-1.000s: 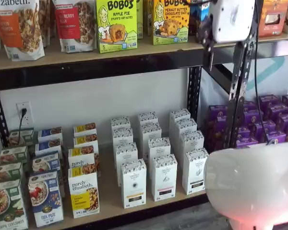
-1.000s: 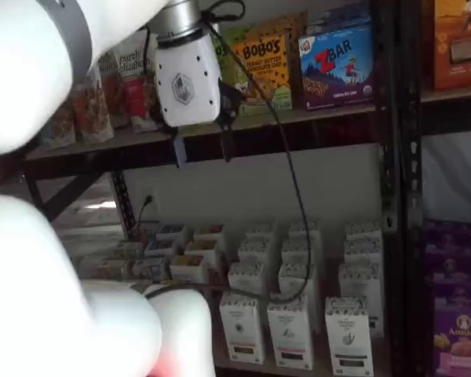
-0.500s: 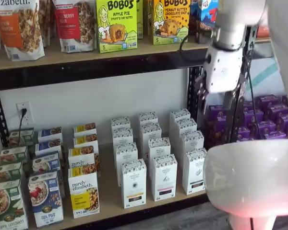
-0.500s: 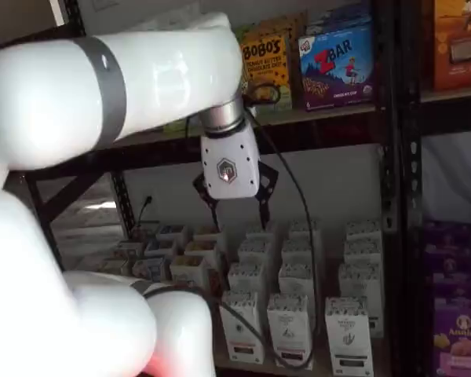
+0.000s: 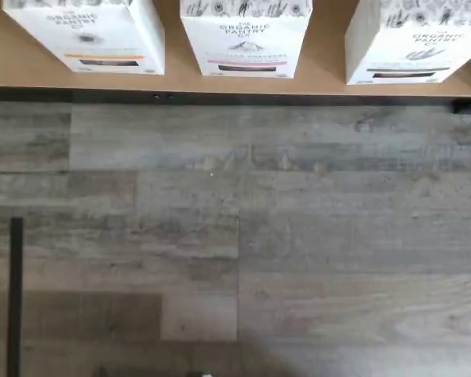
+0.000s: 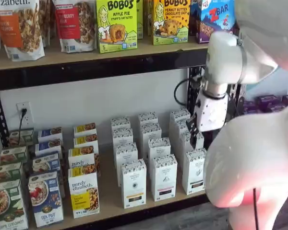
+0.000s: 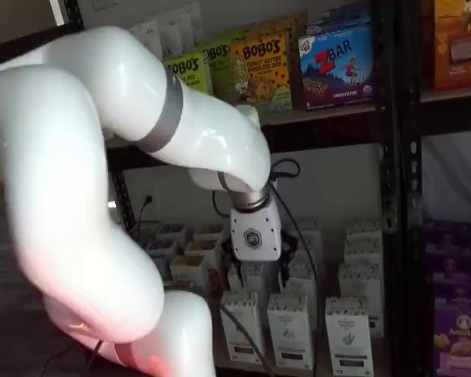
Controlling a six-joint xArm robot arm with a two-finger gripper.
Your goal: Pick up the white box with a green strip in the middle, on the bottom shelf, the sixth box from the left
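Below the gripper (image 6: 198, 138), and toward the far end of the front row, the white box (image 6: 194, 171) stands on the bottom shelf (image 6: 110, 199). The black fingers are spread. A good approach likely means lowering squarely over that box, clear of its neighbour (image 6: 163, 177).

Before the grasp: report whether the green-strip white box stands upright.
Upright: the white box stands straight on the bottom shelf, front of its row.
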